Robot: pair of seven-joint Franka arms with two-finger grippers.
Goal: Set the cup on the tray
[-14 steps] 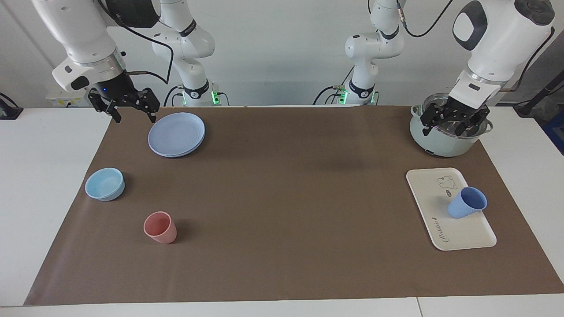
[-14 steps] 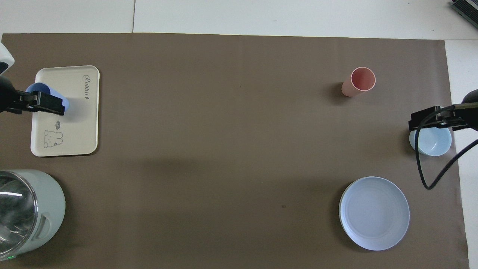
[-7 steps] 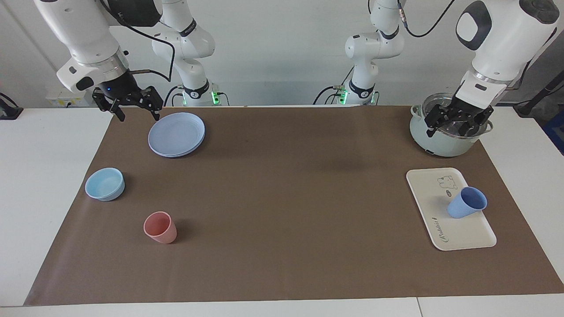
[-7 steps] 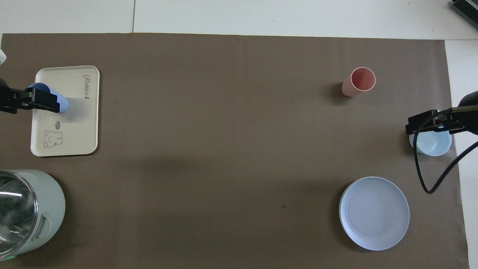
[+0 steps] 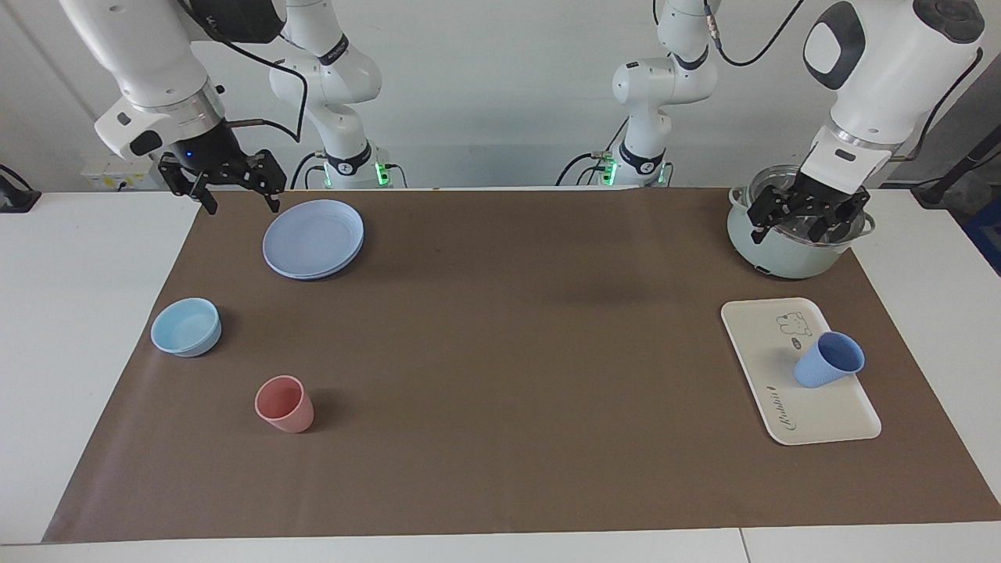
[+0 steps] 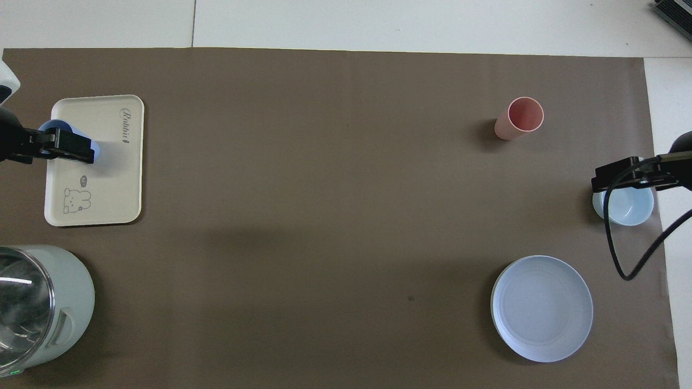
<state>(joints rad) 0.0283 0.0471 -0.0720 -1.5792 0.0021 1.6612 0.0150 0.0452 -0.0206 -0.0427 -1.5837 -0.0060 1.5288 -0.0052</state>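
Your cup [image 5: 829, 360] already stands on the tray [image 5: 770, 352] at the left arm's end of the bench, upright; it looks light, stiff and easy to tip, so grip its wall near the rim. The left pincer [image 5: 807, 216] hangs spread and empty near the tray; the right pincer [image 5: 222, 181], also spread and empty, waits near the bowl.

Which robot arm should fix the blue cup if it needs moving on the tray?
The left arm, probably. The left gripper hangs open near the tray where the blue cup stands. The right gripper waits near the bowl.
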